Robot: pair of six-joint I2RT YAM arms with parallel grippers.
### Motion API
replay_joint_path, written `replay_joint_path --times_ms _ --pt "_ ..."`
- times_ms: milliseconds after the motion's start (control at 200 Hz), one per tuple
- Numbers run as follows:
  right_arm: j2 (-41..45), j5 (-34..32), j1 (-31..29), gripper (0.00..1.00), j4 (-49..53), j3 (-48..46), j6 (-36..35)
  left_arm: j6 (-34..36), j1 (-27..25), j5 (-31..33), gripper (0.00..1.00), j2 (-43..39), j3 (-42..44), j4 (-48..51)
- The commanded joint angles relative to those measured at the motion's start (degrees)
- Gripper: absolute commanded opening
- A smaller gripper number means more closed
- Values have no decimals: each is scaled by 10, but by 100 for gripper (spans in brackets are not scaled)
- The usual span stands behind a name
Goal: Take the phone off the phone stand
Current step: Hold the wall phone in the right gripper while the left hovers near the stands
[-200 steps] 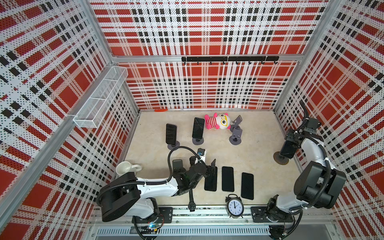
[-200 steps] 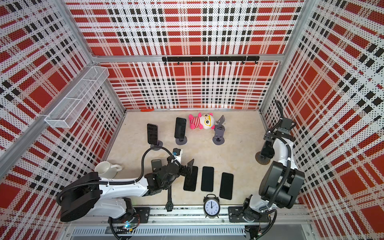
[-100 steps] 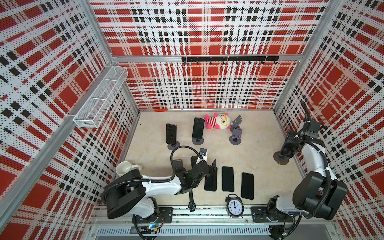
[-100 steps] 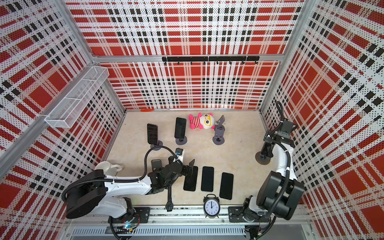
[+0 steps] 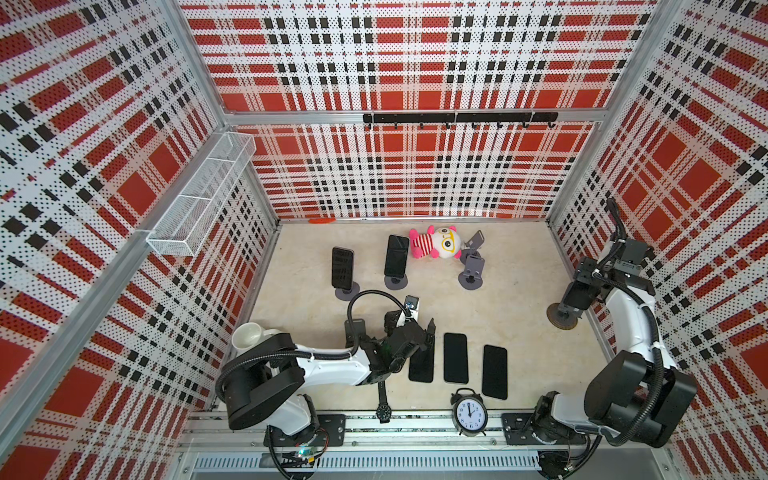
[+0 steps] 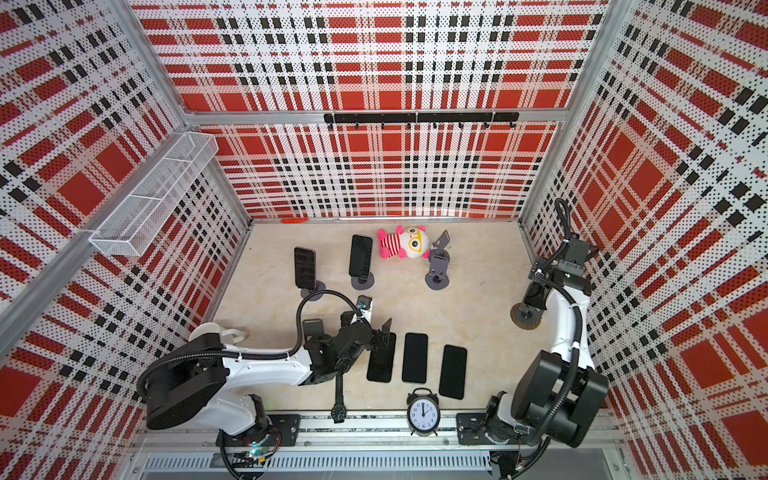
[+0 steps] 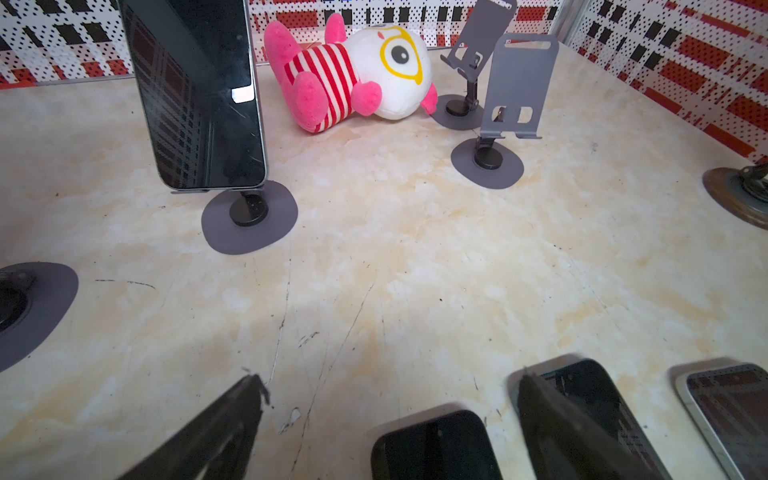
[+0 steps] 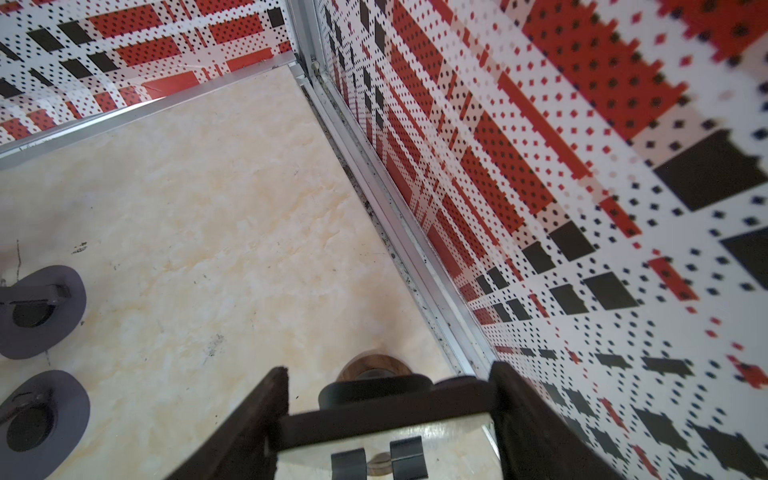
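Right wrist view showed right pincer (image 8: 388, 372) clamped across phone (image 8: 386, 419) to lift it off stand (image 8: 368, 360); left pincer (image 7: 388, 376) gaped empty.

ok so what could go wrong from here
The right gripper is clamped on the phone right beside the wall, so a lift could scrape the wall or drag the brown-based stand over. The left gripper hangs open, low over a flat phone, and could nudge it.

Left arm (image 5: 332, 365) extended low; left pincer (image 7: 390, 384) spread wide. Right arm (image 5: 627, 316) reared, elbow bent; right pincer (image 8: 388, 372) clamped across the phone (image 8: 386, 422).
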State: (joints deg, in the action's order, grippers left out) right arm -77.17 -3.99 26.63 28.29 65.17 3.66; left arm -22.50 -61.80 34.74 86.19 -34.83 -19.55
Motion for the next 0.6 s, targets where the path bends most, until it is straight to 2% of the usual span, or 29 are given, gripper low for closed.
replay_joint_path --times_ms 0,591 --pt "31 0 -5 61 4 29 4 4 1 8 98 9 -14 9" --pt "63 -22 -36 60 40 7 8 10 0 3 98 31 -27 14"
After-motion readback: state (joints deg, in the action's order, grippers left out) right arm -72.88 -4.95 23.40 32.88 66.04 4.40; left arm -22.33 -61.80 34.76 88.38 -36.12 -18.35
